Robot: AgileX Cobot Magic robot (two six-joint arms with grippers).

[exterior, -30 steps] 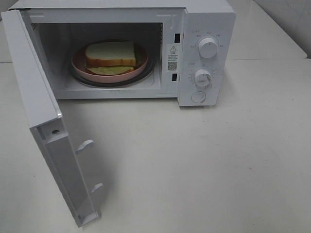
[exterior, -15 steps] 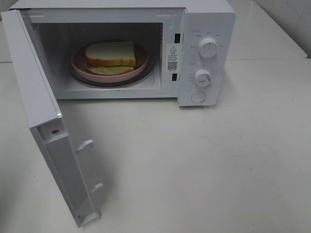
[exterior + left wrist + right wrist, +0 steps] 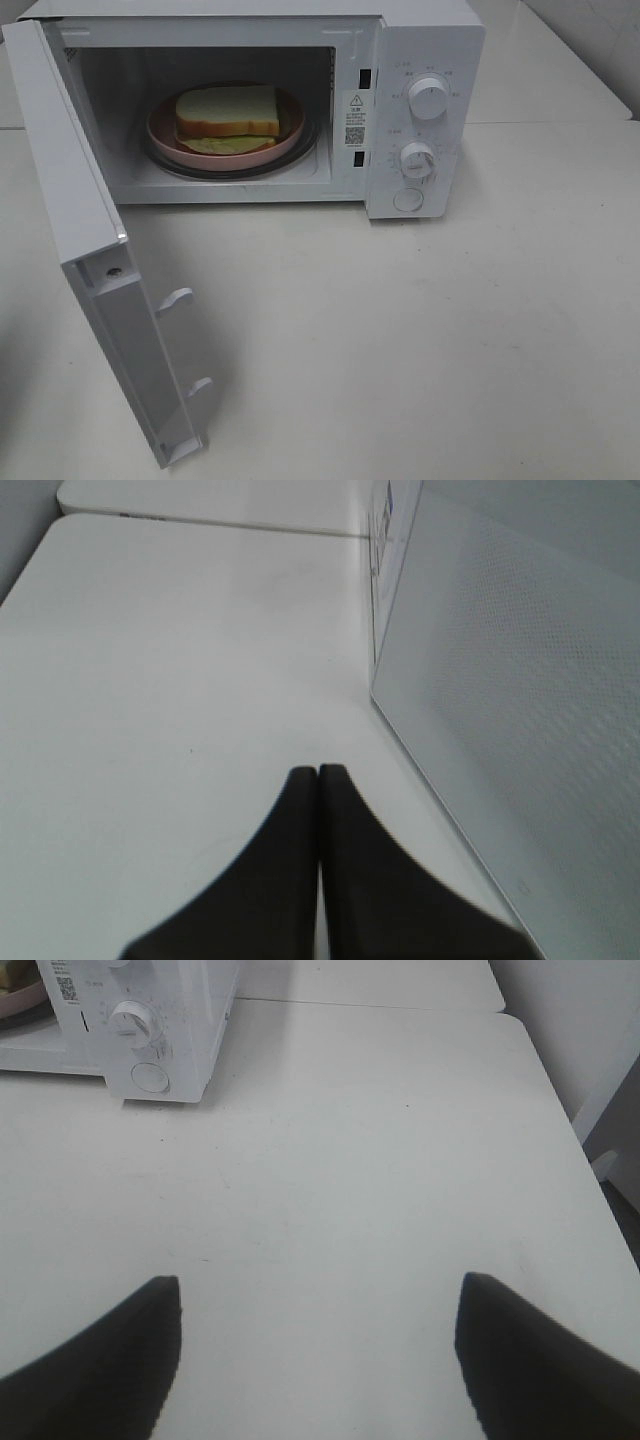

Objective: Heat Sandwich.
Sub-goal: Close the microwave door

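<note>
The sandwich point(image 3: 228, 118), white bread with tan crust and pale green filling, lies on a round pink plate point(image 3: 290, 138) inside the white microwave point(image 3: 425, 40), whose door point(image 3: 70, 190) stands swung wide open to the left. Neither arm shows in the high view. In the left wrist view my left gripper point(image 3: 318, 774) is shut on nothing, its dark fingers pressed together above the table, with the outer face of the open door point(image 3: 520, 710) close beside it. My right gripper point(image 3: 320, 1290) is open and empty over bare table, some way from the microwave's control panel point(image 3: 150, 1030).
The microwave's two knobs point(image 3: 428, 98) and its round button point(image 3: 408, 200) face front on the right panel. The white table point(image 3: 420, 340) stretches out before the microwave. The right wrist view shows the table's edge point(image 3: 560, 1090) with a gap beyond it.
Nothing has moved in the high view; sandwich, plate and door stand as before.
</note>
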